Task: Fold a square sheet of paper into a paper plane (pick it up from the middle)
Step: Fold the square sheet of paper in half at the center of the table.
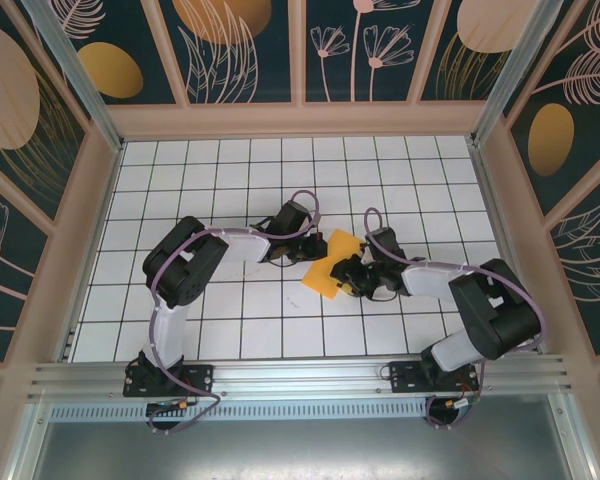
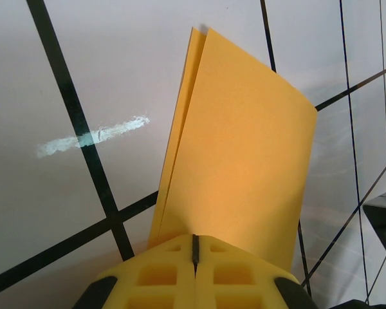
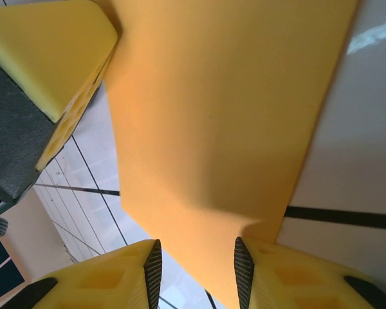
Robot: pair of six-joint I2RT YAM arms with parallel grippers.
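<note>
The square sheet of paper (image 1: pixel 333 262) is orange-yellow and folded over into two layers, raised off the white grid table between the two arms. In the left wrist view the paper (image 2: pixel 239 161) stands up from my left gripper (image 2: pixel 194 243), whose yellow jaws are shut on its near edge. My left gripper (image 1: pixel 298 256) holds the sheet's left side. My right gripper (image 1: pixel 353 276) is at the sheet's right side. In the right wrist view the paper (image 3: pixel 225 116) runs down between the spread jaws of my right gripper (image 3: pixel 196 270), open, and rests against the right finger (image 3: pixel 243 273).
A white scuff mark (image 2: pixel 93 135) crosses a black grid line left of the paper. The left gripper's yellow finger (image 3: pixel 51 58) sits at the upper left of the right wrist view. Patterned walls (image 1: pixel 300 50) enclose the table (image 1: pixel 240 330) on three sides.
</note>
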